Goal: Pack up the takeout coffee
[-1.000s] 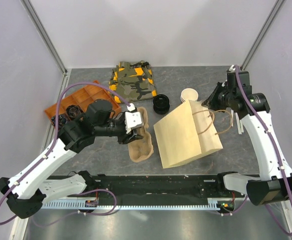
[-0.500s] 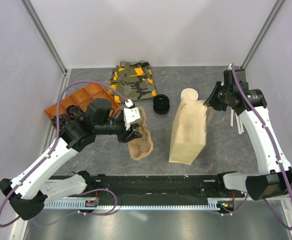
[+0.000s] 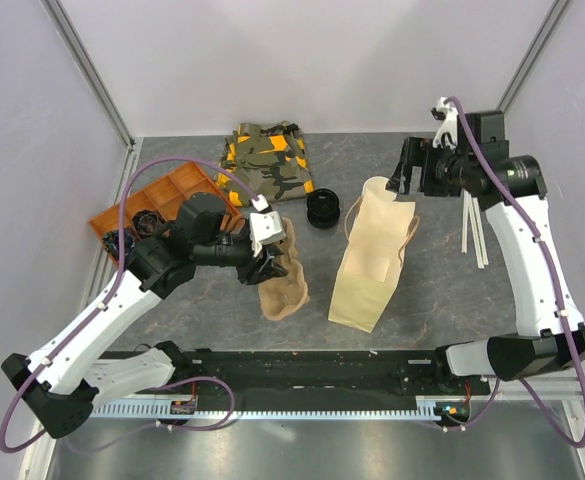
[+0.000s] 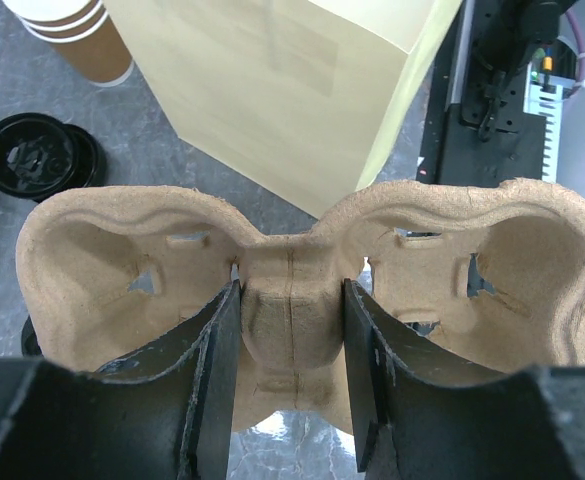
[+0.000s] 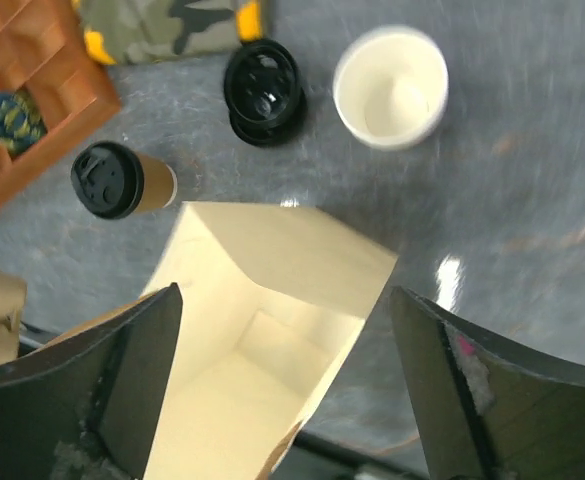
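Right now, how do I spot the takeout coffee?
Find the big open tan paper bag mid-table. Beside its mouth, toward the orange plastic tray, sits a small brown paper cup. It alone wears a round black lid; the stacked cups are lidless, the loose black lid has no cup.

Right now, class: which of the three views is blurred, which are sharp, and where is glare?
Right wrist view: motion-smeared, streaking the speckle around the lidless cups, with a glare patch on the table beside the paper bag. Left wrist view: crisp on the cup carrier. Top view: sharp, evenly lit.
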`<state>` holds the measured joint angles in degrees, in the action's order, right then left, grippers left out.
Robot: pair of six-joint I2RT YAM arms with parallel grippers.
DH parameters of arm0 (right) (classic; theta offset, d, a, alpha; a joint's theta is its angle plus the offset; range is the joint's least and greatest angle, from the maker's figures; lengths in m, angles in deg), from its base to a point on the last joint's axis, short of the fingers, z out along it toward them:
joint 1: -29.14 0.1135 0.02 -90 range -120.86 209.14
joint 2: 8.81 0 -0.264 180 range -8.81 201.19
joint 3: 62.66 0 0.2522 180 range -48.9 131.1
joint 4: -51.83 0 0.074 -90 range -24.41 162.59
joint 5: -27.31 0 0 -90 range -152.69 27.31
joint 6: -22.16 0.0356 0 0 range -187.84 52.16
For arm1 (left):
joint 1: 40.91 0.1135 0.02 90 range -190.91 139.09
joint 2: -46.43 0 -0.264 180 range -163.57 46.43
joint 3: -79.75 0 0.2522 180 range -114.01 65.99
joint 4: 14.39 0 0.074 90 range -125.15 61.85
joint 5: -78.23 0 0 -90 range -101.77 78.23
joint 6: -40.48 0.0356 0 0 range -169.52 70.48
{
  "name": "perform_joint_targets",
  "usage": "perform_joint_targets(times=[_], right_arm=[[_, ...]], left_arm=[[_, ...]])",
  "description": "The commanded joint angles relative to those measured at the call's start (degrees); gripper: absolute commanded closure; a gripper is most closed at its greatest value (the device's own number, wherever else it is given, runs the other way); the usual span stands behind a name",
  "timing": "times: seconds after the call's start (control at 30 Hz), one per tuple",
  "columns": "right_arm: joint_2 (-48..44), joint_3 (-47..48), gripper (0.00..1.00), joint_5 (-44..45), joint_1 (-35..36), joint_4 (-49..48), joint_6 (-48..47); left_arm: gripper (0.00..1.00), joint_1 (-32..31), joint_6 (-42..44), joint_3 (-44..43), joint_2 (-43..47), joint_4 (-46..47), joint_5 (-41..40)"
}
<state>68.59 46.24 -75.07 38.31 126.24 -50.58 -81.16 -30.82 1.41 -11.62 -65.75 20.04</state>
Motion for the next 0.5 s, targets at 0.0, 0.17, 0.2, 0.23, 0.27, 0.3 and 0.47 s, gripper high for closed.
perform_joint_targets(times=[0.0, 0.17, 0.2, 0.23, 0.27, 0.3, 0.47], right_arm=[[4.5, 11.8, 0.06, -9.0, 0.1, 7.6, -25.2], [10.9, 21.6, 0.09, -18.4, 0.1, 19.7, -57.6], [12.8, 22.8, 0.11, -20.3, 0.1, 23.0, -59.9], [13.1, 22.4, 0.13, -20.5, 0.1, 22.9, -60.8], [13.3, 21.7, 0.15, -21.1, 0.2, 22.9, -61.8], [13.3, 20.0, 0.18, -21.4, 0.5, 23.0, -63.1], [14.4, 16.1, 0.30, -21.6, 1.8, 22.9, -64.9]], left_arm=[[0.75, 0.3, 1.8, -1.8, 0.0, 0.3, 5.4], [0.75, 0.3, 5.1, -4.7, -0.3, -3.1, 7.1], [0.75, 0.3, 5.5, -5.0, -0.4, -3.6, 7.3], [0.75, 0.3, 6.1, -5.6, -0.3, -4.4, 7.4], [0.75, 0.3, 6.3, -6.0, -0.3, -4.6, 7.3], [0.75, 0.3, 6.6, -6.4, -0.3, -4.8, 7.1], [0.76, 0.3, 11.5, -10.0, -2.2, -6.7, 5.9]])
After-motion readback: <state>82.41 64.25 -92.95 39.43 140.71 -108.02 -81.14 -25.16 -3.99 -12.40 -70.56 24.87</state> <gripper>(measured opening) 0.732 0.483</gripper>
